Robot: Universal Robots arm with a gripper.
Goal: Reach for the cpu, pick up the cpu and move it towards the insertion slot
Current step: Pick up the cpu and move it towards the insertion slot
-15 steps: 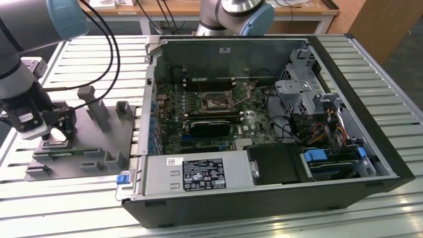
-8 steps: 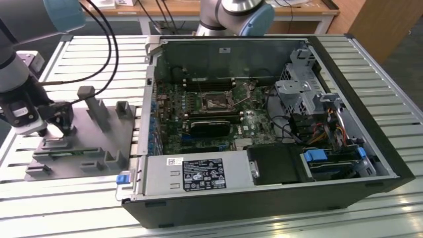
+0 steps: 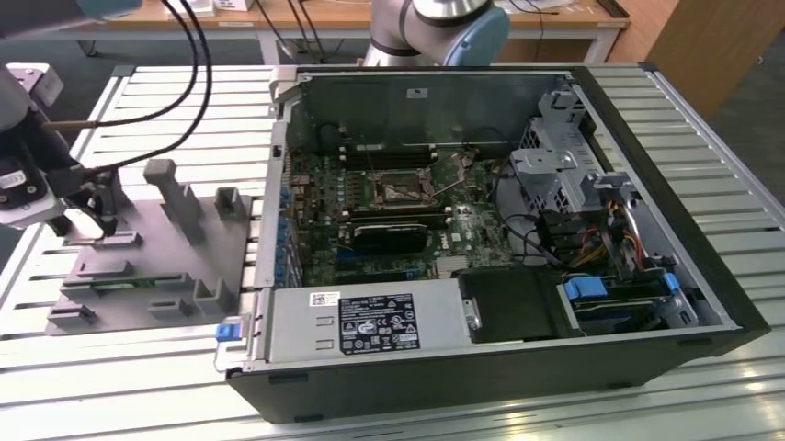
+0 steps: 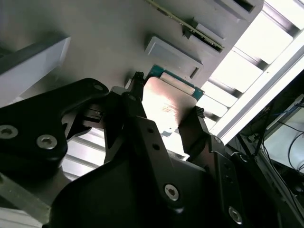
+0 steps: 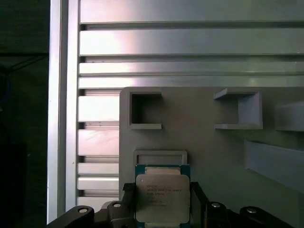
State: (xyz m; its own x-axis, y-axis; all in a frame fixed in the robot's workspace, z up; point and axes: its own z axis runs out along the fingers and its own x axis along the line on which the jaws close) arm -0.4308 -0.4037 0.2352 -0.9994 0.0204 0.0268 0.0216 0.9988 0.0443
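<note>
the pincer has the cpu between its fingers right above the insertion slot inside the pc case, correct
Not quite. The pincer does have the cpu between its fingers, but over the grey tray outside the computer case, not above the insertion slot. The exterior view shows it at that tray, on that view's left.

Black angular fingers [image 4: 145, 137] studded with round silver screws [image 4: 171, 191].

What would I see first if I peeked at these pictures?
A big open computer case sits in the exterior view's middle, its shiny insertion slot inside. At that view's left, the gripper pinches the silvery cpu at a grey tray.
</note>
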